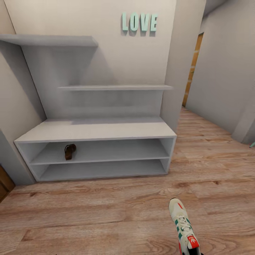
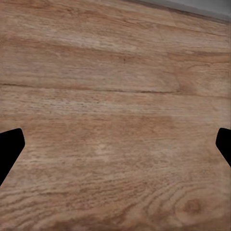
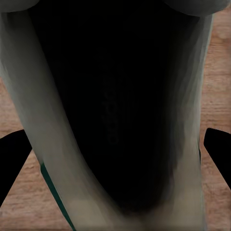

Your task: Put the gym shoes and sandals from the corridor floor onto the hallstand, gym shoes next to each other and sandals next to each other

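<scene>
Pale grey hallstand (image 1: 95,136) against the far wall, seen from the head camera: a low bench with two open shelf levels, stepped wall shelves (image 1: 113,87) rising above. One dark brown sandal (image 1: 69,151) on the upper open level, toward its left end, too small to tell how it lay. Mint green "LOVE" letters (image 1: 139,22) on the wall higher up. Wood-plank corridor floor (image 1: 106,216) in front, stretching right toward a doorway.

One gym shoe (image 1: 184,225) near the lower right of the head view, white with green stripes and red-orange patches, toe toward the rack, heel end cut off by the frame edge; could not tell whether resting on the planks or lifted.

In the right wrist view, the dark opening of that gym shoe (image 3: 115,120) pressed close to the lens, pale lining at the sides. Right tool (image 3: 115,159) spread wide either side of the shoe, finger ends in view, contact unclear.

Left tool (image 2: 118,149) released, fingers wide apart above bare planks.
</scene>
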You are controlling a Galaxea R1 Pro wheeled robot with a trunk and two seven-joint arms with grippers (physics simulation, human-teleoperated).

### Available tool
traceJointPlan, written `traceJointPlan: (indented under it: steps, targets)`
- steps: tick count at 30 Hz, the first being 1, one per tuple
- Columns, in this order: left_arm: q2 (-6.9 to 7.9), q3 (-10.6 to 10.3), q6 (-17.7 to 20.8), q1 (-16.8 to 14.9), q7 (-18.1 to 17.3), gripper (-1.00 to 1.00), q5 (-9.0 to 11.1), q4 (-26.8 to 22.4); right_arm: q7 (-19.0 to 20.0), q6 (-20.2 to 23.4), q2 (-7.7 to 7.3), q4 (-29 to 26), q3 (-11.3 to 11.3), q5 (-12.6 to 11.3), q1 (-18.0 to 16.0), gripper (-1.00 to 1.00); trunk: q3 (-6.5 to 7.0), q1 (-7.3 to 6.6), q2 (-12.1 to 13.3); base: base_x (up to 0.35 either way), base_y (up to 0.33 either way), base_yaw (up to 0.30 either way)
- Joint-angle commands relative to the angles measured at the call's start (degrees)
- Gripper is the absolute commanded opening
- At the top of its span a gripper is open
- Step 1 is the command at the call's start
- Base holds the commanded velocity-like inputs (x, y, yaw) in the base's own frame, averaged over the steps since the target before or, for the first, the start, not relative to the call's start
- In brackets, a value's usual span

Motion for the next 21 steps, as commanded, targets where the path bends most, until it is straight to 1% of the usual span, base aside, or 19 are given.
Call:
traceJointPlan:
  steps: [1, 7, 8, 11, 12, 14, 15, 17, 18, 20, 21]
  targets:
    - [0.0, 0.13, 0.11, -0.04, -0.55, 1.0, 0.46, 0.08, 0.44, -0.18, 0.02, 0.04, -0.51, 0.32, -0.04, -1.0, -0.05, -0.01, -0.02, -0.015, -0.001, 0.0]
    - [0.0, 0.1, -0.27, -0.04, -0.66, 1.0, 0.48, 0.0, 0.58, -0.05, 0.03, -0.02, -0.43, 0.41, -0.04, -1.0, -0.05, -0.01, -0.02, -0.002, 0.0, 0.0]
    - [-0.01, 0.06, -2.12, -0.08, -0.79, 1.0, 0.47, -0.11, 0.62, 0.91, 0.09, -0.53, -0.32, 0.57, -0.13, -1.0, -0.05, -0.01, -0.02, 0.0, 0.0, 0.0]
    - [0.0, 0.02, -3.39, -0.11, -0.95, 1.0, 0.39, -0.12, 0.6, 3.86, 0.13, -1.68, -0.25, 0.62, -0.26, -1.0, -0.05, -0.01, -0.02, 0.0, 0.0, 0.0]
    - [0.0, -0.07, -3.97, -0.11, -1.03, 1.0, 0.26, -0.09, 0.58, 7.34, 0.15, -3.29, -0.23, 0.64, -0.4, -1.0, -0.05, -0.01, -0.02, 0.0, 0.0, 0.0]
    - [0.0, -0.2, -4.35, -0.12, -1.08, 1.0, 0.14, -0.06, 0.54, 11.74, 0.22, -5.63, -0.21, 0.66, -0.64, -1.0, -0.05, -0.01, -0.02, 0.0, 0.0, 0.0]
    - [0.0, -0.35, -4.63, -0.12, -1.11, 1.0, 0.04, -0.06, 0.49, 16.84, 0.37, -8.61, -0.2, 0.66, -0.93, -1.0, -0.05, -0.01, -0.02, 0.0, 0.0, 0.0]
    - [-0.02, -0.46, -4.82, -0.12, -1.13, 1.0, -0.03, -0.04, 0.33, 22.37, 0.5, -11.98, -0.2, 0.72, -1.26, -1.0, -0.05, -0.01, -0.02, 0.0, 0.0, 0.0]
    - [-0.04, -0.55, -4.94, -0.13, -1.14, 1.0, -0.08, -0.01, 0.01, 28.08, 0.63, -15.61, -0.16, 0.85, -1.6, -1.0, -0.05, -0.01, -0.02, 0.0, 0.0, 0.0]
    - [-0.06, -0.62, -5.02, -0.13, -1.17, 1.0, -0.1, 0.02, -0.44, 33.63, 0.76, -19.24, -0.14, 1.04, -2.05, -1.0, -0.05, -0.01, -0.02, 0.0, 0.0, 0.0]
    - [-0.07, -0.67, -5.07, -0.13, -1.18, 1.0, -0.14, 0.04, -0.93, 38.76, 1.02, -22.6, -0.09, 1.26, -2.62, -1.0, -0.05, -0.01, -0.02, 0.0, 0.0, 0.0]
